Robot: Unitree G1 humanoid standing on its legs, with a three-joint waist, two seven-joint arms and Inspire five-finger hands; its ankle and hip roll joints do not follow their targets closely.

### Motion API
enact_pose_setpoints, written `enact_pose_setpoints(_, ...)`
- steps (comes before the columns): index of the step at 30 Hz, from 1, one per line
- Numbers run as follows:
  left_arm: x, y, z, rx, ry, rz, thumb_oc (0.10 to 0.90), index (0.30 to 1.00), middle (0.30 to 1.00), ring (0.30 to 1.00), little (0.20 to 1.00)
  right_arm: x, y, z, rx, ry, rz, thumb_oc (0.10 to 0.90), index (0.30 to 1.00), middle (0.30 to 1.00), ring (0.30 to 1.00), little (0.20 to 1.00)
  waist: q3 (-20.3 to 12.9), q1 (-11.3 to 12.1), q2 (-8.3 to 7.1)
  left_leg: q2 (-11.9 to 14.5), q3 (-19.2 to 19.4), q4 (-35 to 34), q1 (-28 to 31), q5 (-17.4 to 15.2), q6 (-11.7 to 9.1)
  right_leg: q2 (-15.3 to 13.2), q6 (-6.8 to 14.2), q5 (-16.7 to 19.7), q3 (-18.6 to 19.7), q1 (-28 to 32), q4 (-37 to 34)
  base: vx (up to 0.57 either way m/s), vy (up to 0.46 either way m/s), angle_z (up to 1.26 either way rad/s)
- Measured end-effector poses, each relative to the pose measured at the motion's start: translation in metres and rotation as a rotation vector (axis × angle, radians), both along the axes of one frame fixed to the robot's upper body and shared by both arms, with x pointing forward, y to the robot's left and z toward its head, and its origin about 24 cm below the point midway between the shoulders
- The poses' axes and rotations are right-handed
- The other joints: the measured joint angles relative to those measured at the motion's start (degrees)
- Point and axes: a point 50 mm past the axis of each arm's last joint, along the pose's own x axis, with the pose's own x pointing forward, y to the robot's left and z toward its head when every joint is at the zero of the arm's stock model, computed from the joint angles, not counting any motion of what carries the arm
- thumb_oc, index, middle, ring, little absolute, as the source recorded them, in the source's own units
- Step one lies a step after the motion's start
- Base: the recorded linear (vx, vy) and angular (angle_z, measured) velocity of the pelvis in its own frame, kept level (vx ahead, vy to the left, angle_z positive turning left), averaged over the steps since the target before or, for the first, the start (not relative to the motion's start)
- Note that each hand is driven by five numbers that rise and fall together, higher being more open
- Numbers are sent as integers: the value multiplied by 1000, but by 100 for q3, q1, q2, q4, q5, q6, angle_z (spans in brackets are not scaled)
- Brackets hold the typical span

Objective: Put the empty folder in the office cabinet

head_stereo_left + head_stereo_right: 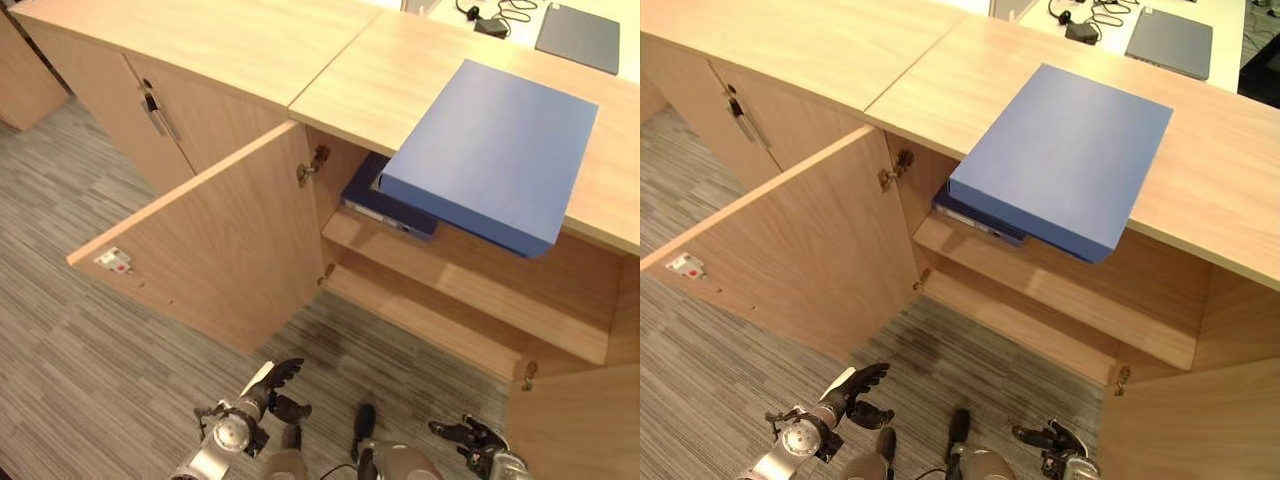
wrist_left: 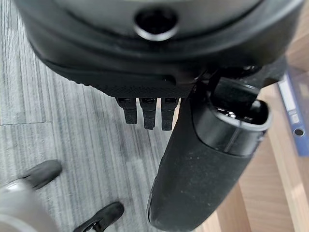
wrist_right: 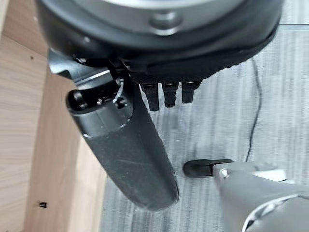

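Nearest, low over the grey striped carpet [image 1: 90, 330], both dark hands hang with nothing in them. At the near left, the left hand [image 1: 275, 385] has its fingers loosely curled and a little spread, touching nothing. At the near right, the right hand [image 1: 462, 434] is the same, its fingers loosely bent and apart, well clear of the woodwork.

Beyond them stands the office cabinet [image 1: 470, 300], made of pale wood-grain board with square edges. Its left door [image 1: 210, 250] swings wide toward the near left and leaves the front open. At the near right, the right door [image 1: 580, 420] also stands open. Inside, two flat shelves run across. A dark blue binder [image 1: 385, 205] lies flat at the left end of the upper shelf, and the room to its right is open.

Farther back, on the smooth cabinet top [image 1: 400, 80], lies the blue folder [image 1: 490, 150]. It is a broad, flat, matte slab, and its near corner juts past the front edge, over the opening. Far right, a dark grey laptop [image 1: 578, 36] lies closed.
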Motion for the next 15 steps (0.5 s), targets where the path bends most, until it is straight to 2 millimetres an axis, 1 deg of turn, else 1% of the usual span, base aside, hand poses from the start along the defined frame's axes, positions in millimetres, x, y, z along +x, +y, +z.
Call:
enact_pose_setpoints(1, 0, 1, 1, -18, 0, 17, 800, 900, 900, 900, 900, 1, 1, 0, -4, -3, 19, 800, 900, 900, 900, 900, 28, 42, 290, 71, 71, -122, 11, 279, 204, 165, 119, 29, 75, 45, 24, 121, 69, -103)
enact_pose_setpoints(2, 4, 3, 4, -29, -13, 43, 800, 900, 900, 900, 900, -1, 8, -2, 13, 3, 22, 800, 900, 900, 900, 900, 31, 2, 269, 44, 173, -159, 67, 214, 247, 129, 217, -23, 139, 53, -8, 116, 86, -75)
enact_pose_setpoints(4, 13, 3, 15, -76, -62, 69, 800, 900, 900, 900, 900, -10, 18, -8, 48, 28, 19, 800, 900, 900, 900, 900, 28, -29, 261, -46, 228, -375, 281, 298, 361, 25, 390, 88, 165, 210, -85, 83, 70, -13)
enact_pose_setpoints(5, 16, 2, 20, -126, -85, 104, 800, 900, 900, 900, 900, -20, 25, -12, 71, 59, 14, 800, 900, 900, 900, 900, 17, -66, 261, -97, 268, -510, 460, 332, 411, -27, 448, 113, 198, 312, -107, 60, 54, -7)
enact_pose_setpoints(6, 16, 2, 20, -153, -86, 126, 800, 900, 900, 900, 900, -20, 25, -13, 77, 62, 4, 800, 900, 900, 900, 900, 1, -87, 262, -110, 301, -573, 529, 344, 431, -37, 490, 121, 249, 336, -116, 78, 61, -32)
enact_pose_setpoints(7, 16, 3, 21, -225, -84, 186, 800, 900, 900, 900, 900, -20, 26, -13, 79, 62, 10, 800, 900, 900, 900, 900, -76, -131, 267, -131, 426, -641, 631, 357, 441, -53, 570, 169, 327, 418, -207, 66, 52, -34)
enact_pose_setpoints(9, 17, 1, 22, -280, -82, 223, 800, 900, 900, 900, 900, -20, 30, -13, 86, 63, 22, 800, 900, 900, 900, 900, -187, -227, 243, -145, 472, -676, 725, 333, 471, -64, 607, 214, 342, 559, -373, 81, 79, -24)
enact_pose_setpoints(10, 10, -2, 18, -324, -59, 249, 800, 900, 900, 900, 900, -27, 34, -16, 95, 83, 28, 800, 900, 900, 900, 900, -441, -256, 245, -142, 550, -676, 850, 291, 508, -41, 582, 267, 462, 750, -582, 102, 92, -20)
enact_pose_setpoints(11, 12, -7, 24, -369, -61, 261, 800, 900, 900, 900, 900, -26, 37, -16, 95, 80, 54, 800, 900, 900, 900, 900, -485, -283, 260, -128, 565, -676, 962, 257, 507, -25, 564, 296, 488, 849, -618, 104, 78, -22)
enact_pose_setpoints(13, 23, -20, 47, -492, -147, 242, 800, 900, 900, 900, 900, -24, 38, -15, 86, 78, 85, 800, 900, 900, 900, 900, -523, -269, 270, -114, 577, -677, 1019, 244, 501, -8, 569, 292, 512, 909, -605, 64, 39, -5)
enact_pose_setpoints(14, 28, -23, 55, -519, -173, 232, 800, 900, 900, 900, 900, -24, 38, -15, 85, 77, 93, 800, 900, 900, 900, 900, -537, -266, 271, -113, 577, -677, 1025, 243, 500, -7, 568, 292, 514, 913, -606, 40, 24, -3)
enact_pose_setpoints(15, 34, -28, 71, -557, -236, 211, 800, 900, 900, 900, 900, -22, 40, -14, 89, 67, 98, 800, 900, 900, 900, 900, -561, -267, 263, -110, 594, -677, 1031, 244, 500, 1, 567, 293, 549, 916, -605, 29, 16, -6)
